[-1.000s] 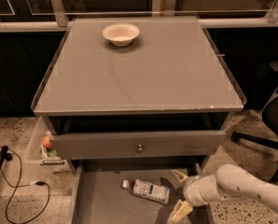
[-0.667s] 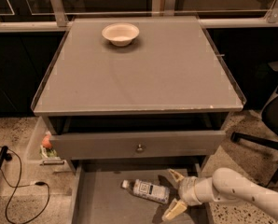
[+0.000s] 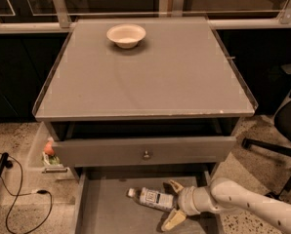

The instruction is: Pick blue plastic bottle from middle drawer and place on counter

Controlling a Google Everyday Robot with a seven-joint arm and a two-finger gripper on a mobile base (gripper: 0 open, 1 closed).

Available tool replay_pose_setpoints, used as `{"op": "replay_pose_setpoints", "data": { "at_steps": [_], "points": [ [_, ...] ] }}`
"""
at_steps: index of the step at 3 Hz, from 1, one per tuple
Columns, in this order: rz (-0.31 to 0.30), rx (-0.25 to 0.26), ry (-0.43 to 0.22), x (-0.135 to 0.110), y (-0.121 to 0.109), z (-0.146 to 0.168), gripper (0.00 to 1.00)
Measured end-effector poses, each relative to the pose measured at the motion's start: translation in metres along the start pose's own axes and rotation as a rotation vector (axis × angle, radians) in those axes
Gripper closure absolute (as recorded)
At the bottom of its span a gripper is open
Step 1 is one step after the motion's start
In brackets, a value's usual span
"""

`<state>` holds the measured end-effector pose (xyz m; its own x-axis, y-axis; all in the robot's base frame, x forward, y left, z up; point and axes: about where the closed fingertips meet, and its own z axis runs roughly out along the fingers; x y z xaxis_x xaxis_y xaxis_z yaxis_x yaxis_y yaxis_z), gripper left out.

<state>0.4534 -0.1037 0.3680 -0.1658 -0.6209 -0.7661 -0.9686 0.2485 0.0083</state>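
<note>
The blue plastic bottle (image 3: pixel 153 198) lies on its side on the floor of the open middle drawer (image 3: pixel 106 211), white cap pointing left. My gripper (image 3: pixel 171 204) comes in from the right on a white arm, its two tan fingers open, one above and one below the bottle's right end. The fingers straddle the bottle's base without closing on it. The counter (image 3: pixel 150 74) is the grey cabinet top above, with a white bowl (image 3: pixel 126 35) at its back.
A closed grey drawer front with a round knob (image 3: pixel 146 154) overhangs the open drawer. A bin with small items (image 3: pixel 48 152) hangs at the cabinet's left. A black cable (image 3: pixel 18 189) lies on the floor at left, and an office chair base (image 3: pixel 277 140) stands at right.
My gripper has moved left along the drawer and now reaches the bottle's right end, fingers still open. The bottle has not moved.
</note>
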Motion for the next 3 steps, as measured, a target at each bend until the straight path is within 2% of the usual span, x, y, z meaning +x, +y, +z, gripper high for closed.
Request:
{"op": "replay_pose_setpoints", "data": {
  "at_steps": [1,3],
  "points": [
    [0.001,-0.002,-0.001,0.0001,0.0004,0.0017,0.19],
    [0.001,-0.003,-0.001,0.0001,0.0004,0.0018,0.65]
  ]
}}
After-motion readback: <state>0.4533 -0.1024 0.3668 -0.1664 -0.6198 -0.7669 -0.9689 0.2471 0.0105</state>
